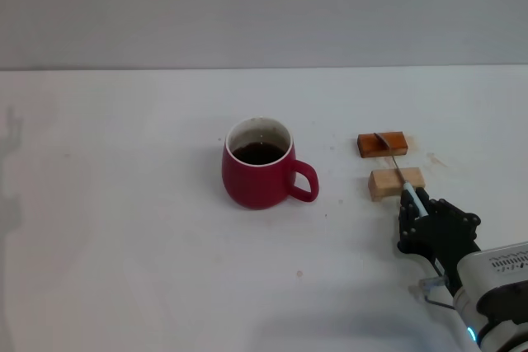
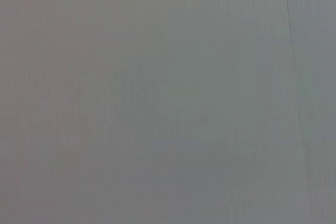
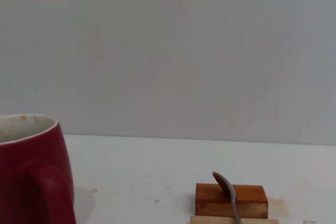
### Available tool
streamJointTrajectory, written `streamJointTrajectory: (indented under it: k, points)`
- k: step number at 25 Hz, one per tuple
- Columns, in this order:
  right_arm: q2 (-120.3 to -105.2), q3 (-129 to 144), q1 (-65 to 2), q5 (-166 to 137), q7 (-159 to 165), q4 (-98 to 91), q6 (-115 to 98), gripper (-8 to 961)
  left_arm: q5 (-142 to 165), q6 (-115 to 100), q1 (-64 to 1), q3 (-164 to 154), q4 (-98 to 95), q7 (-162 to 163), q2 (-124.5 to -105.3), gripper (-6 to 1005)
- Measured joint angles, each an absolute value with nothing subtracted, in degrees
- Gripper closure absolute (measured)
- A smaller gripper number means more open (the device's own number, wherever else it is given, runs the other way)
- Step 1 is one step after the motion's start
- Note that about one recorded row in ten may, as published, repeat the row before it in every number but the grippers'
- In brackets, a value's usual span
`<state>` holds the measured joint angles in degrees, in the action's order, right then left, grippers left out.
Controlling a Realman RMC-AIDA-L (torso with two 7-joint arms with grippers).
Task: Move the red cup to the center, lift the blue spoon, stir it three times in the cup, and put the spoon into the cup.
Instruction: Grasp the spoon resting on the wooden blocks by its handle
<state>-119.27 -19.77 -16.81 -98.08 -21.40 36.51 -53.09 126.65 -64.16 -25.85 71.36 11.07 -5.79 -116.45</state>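
Note:
The red cup [image 1: 257, 175] stands near the middle of the white table, handle toward the right, with dark liquid inside. It also shows in the right wrist view [image 3: 31, 171]. The blue spoon [image 1: 410, 198] lies across the two wooden blocks, its metal bowl [image 3: 224, 184] on the orange-brown block. My right gripper [image 1: 417, 210] is at the near right of the table, shut on the spoon's pale blue handle end. The left gripper is out of view; the left wrist view shows only a plain grey surface.
An orange-brown block [image 1: 382, 144] and a light wooden block [image 1: 396, 182] sit right of the cup and carry the spoon. A grey wall [image 1: 264, 6] stands behind the table's far edge.

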Motion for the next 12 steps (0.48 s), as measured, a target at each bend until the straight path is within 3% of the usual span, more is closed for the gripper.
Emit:
streamJointTrajectory:
  k: [12]
  points:
    - [-119.27, -19.6, -17.0, -98.4, -21.6, 36.1, -53.3, 812, 126.6, -63.9, -26.2, 71.4, 11.1, -5.9, -116.45, 250]
